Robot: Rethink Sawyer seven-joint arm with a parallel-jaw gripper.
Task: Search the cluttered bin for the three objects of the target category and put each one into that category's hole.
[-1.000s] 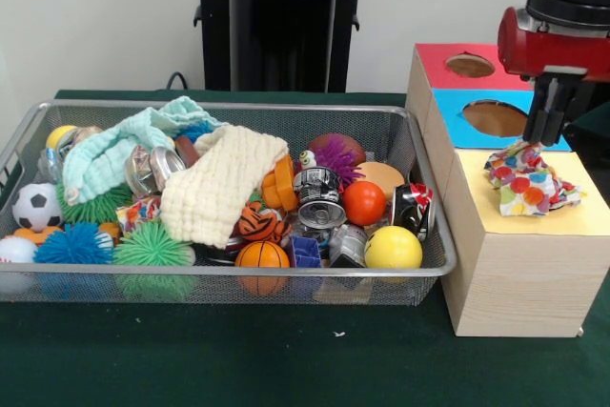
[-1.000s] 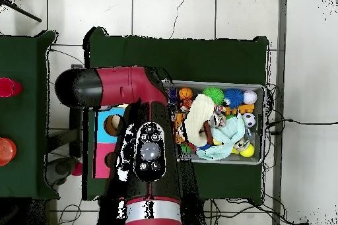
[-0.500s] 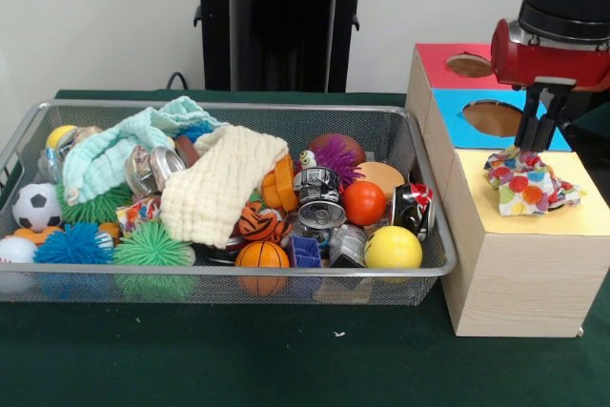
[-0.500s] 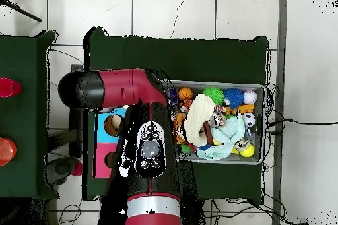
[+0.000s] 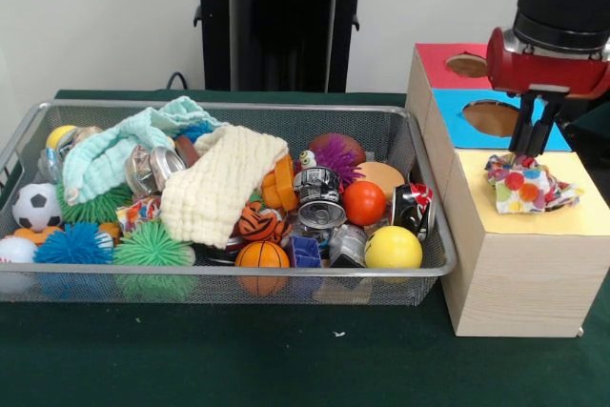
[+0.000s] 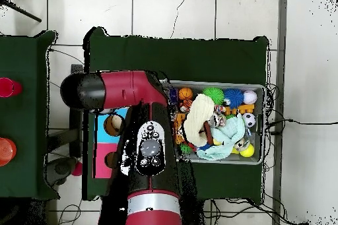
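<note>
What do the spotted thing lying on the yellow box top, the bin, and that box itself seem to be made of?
The spotted thing looks like soft printed cloth: it lies crumpled in folds. The bin seems to be metal wire mesh, grey and see-through with a shiny rim. The box looks like pale wood or wood-look board, with grain lines on its side and flat coloured tops.

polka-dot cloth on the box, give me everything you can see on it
The crumpled white fabric cloth with red, orange, yellow and green dots lies bunched on the yellow top section of the wooden sorting box, covering where a hole would be. The gripper hangs just above its far edge, apparently not gripping it. Nothing else touches it.
</note>
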